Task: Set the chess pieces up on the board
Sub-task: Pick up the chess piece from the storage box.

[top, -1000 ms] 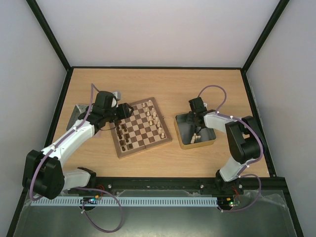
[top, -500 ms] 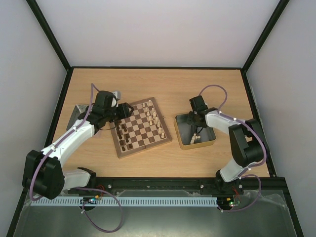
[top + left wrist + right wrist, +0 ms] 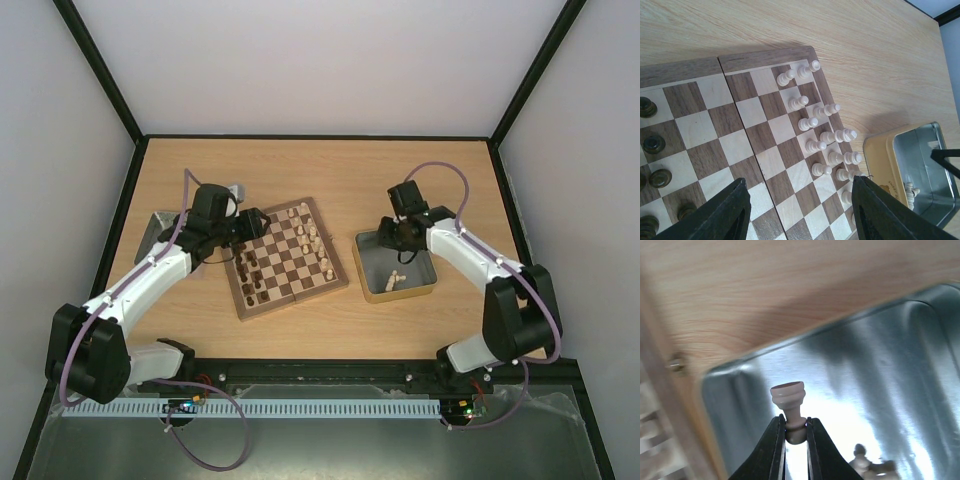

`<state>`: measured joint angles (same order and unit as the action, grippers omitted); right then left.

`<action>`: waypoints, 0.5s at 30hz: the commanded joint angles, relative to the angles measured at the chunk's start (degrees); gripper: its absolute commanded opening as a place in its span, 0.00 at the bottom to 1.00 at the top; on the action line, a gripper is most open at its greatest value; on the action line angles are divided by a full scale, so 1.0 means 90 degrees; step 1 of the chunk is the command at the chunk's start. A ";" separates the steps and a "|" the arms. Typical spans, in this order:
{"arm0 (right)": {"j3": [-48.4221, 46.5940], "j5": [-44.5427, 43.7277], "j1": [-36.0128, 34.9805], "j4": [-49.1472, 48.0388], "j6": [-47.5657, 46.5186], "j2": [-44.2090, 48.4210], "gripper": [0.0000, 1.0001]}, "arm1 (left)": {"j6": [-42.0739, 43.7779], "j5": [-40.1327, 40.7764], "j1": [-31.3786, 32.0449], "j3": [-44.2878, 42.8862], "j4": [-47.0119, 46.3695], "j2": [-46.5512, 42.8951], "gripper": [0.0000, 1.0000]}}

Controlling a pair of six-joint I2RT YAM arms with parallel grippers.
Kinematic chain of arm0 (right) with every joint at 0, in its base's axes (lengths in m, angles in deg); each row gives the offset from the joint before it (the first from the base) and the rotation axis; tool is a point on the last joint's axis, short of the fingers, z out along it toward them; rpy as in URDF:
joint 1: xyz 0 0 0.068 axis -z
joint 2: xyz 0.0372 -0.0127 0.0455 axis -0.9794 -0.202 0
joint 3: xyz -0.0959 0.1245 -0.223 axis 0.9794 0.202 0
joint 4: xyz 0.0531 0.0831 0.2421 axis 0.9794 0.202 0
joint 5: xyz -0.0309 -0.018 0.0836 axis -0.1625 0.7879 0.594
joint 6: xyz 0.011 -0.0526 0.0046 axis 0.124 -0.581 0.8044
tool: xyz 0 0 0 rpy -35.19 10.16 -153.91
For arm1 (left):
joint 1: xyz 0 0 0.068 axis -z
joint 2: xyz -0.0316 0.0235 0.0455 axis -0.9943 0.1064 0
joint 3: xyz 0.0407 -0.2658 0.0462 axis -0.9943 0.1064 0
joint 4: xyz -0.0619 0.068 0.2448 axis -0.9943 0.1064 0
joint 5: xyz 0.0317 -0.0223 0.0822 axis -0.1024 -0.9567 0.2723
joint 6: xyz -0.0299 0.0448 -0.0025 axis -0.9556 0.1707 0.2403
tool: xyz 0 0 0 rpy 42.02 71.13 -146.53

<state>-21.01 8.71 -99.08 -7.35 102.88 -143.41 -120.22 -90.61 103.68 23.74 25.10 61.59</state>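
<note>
Pale chess piece (image 3: 787, 392) fast in the right claw (image 3: 795, 426), neck between its tips, above the tin (image 3: 880, 365).

the board (image 3: 680, 70) is checkered in dark brown and cream, with a mid-brown border all round. the pale cream chess pieces (image 3: 827, 136) line one side of it and the dark brown chess pieces (image 3: 653, 144) the other. the table (image 3: 350, 175) is light, honey-coloured wood grain. the tin (image 3: 879, 155) is buttery yellow outside and shiny silver inside. the left arm (image 3: 150, 268) and right arm (image 3: 465, 248) are white with black joints and trail purple cables (image 3: 436, 178). the left gripper (image 3: 797, 190) is black. so is the right gripper (image 3: 796, 420), with a pale cream piece (image 3: 788, 392) between its fingers. the walls (image 3: 320, 70) are pale grey-white and the frame (image 3: 103, 75) is black.
</note>
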 commanded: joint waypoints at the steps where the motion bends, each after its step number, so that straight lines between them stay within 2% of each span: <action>1: -0.0465 0.0418 -0.0465 0.0567 0.0131 0.0385 0.08 | -0.0053 -0.0080 -0.0051 0.0105 -0.0146 0.0005 0.58; 6: -0.0810 0.0550 -0.1508 0.0691 0.0420 0.0221 0.09 | -0.0108 -0.0114 -0.0048 0.0175 -0.0229 0.0036 0.58; 11: -0.1270 0.0495 -0.2682 0.0717 0.0549 -0.0409 0.09 | -0.0130 0.0006 -0.0050 0.0215 -0.0207 0.0022 0.58; 15: -0.1719 0.0286 -0.3273 0.0809 0.0538 -0.1020 0.09 | -0.0101 0.0060 -0.0045 0.0273 -0.0179 -0.0007 0.58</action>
<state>-32.75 13.15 -124.94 -3.29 106.95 -148.35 -120.90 -90.57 103.68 24.85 24.20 61.59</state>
